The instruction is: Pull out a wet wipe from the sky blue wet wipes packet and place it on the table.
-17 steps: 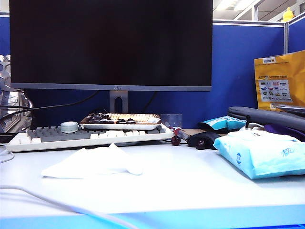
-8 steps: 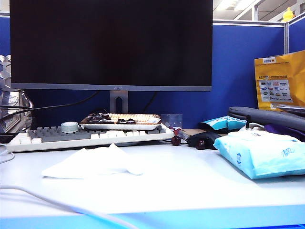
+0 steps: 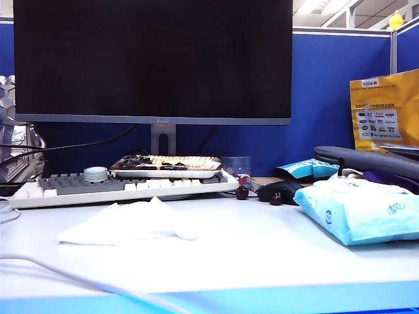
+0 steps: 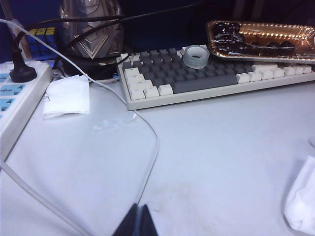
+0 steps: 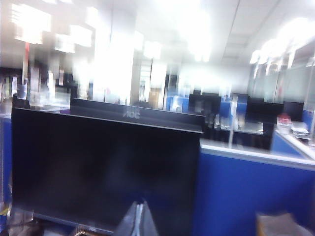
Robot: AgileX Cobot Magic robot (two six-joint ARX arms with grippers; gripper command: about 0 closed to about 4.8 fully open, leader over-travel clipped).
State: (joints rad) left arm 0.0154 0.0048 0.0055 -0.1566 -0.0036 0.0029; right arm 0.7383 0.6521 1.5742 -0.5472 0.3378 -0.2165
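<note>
The wet wipe [image 3: 124,222] lies crumpled on the table [image 3: 262,255] in front of the keyboard, left of centre; one white edge of the wet wipe [image 4: 301,202] also shows in the left wrist view. The sky blue wet wipes packet [image 3: 360,210] rests on the table at the right. Neither arm appears in the exterior view. My left gripper [image 4: 140,207] is shut and empty, low over the table beside a white cable. My right gripper [image 5: 140,204] is shut and empty, raised and facing the dark monitor [image 5: 108,167] in a blurred picture.
A keyboard [image 3: 124,186] with a tape roll [image 3: 95,174] on it stands behind the wipe, with a tray of dark sweets [image 3: 167,166] beyond. A black mouse [image 3: 278,191], a smaller blue-and-white packet [image 3: 308,170] and a yellow bag [image 3: 385,111] sit at the right. A white cable [image 4: 147,147] crosses the table's left.
</note>
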